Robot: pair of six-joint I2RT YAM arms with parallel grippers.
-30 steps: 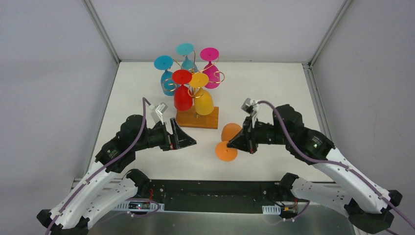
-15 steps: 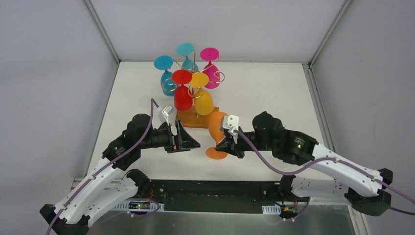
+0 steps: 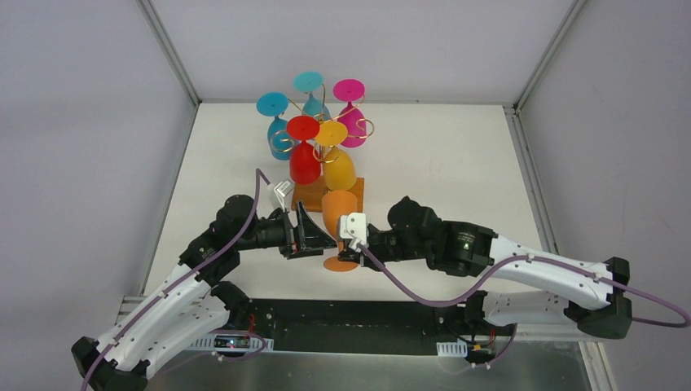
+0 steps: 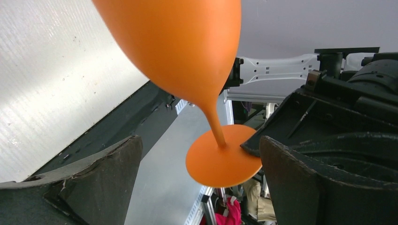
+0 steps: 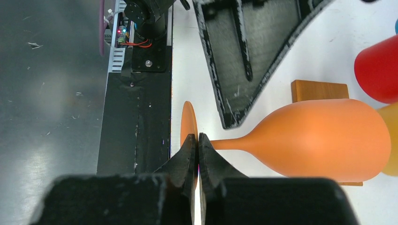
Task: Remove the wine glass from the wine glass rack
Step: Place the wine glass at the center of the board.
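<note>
Right wrist — right gripper clamps foot of the orange wine glass, stem axis pointing bowl-first toward rack.

Orange wine glass is mid-frame, foot toward the bottom, bowl up in the air. Right gripper reaches in from the right and pinches it down by the foot. Left gripper is just left of it, fingers spread wide. Blue glass, teal glass, pink glass, red glass and yellow glass hang foot-up on the wine glass rack, upper centre.
</note>
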